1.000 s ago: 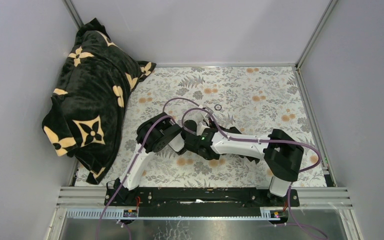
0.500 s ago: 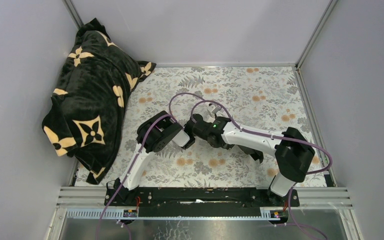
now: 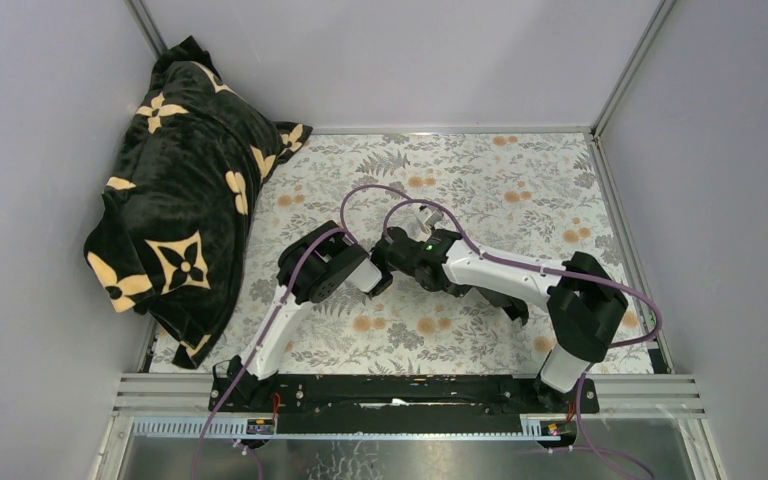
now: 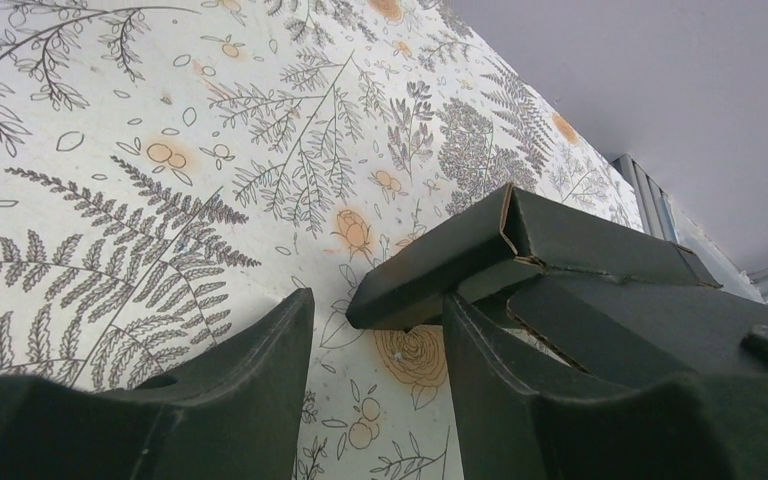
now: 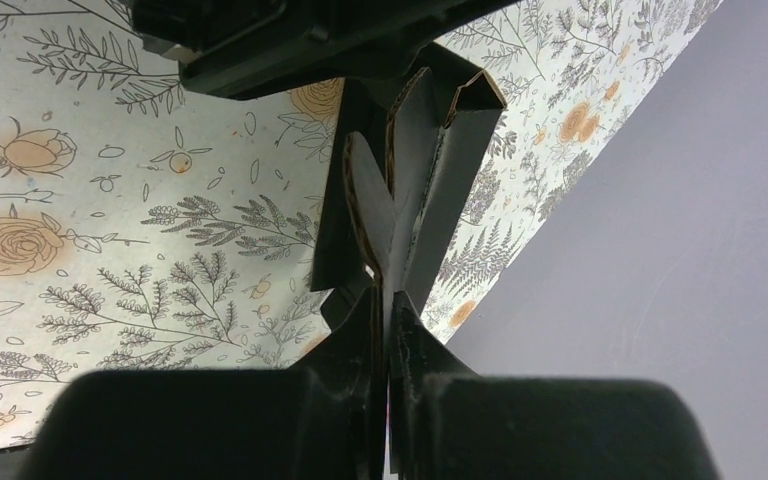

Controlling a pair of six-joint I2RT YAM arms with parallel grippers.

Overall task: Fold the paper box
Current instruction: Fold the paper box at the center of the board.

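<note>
Top view shows the right gripper (image 5: pixel 387 320) has swung over to meet the left gripper (image 4: pixel 375 335), pinching the box (image 5: pixel 410 170) tight, while the left fingers (image 4: pixel 250 380) sit apart by its corner, ready to fold

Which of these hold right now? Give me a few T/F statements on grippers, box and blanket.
1. The right gripper is pinched shut on the paper box. True.
2. The left gripper is clamped shut. False: its jaws stand apart, with the tablecloth showing between them.
3. The blanket lies under the box. False: it is bunched in the far left corner, apart from both arms.
4. Both grippers meet near the middle of the table. True.
</note>
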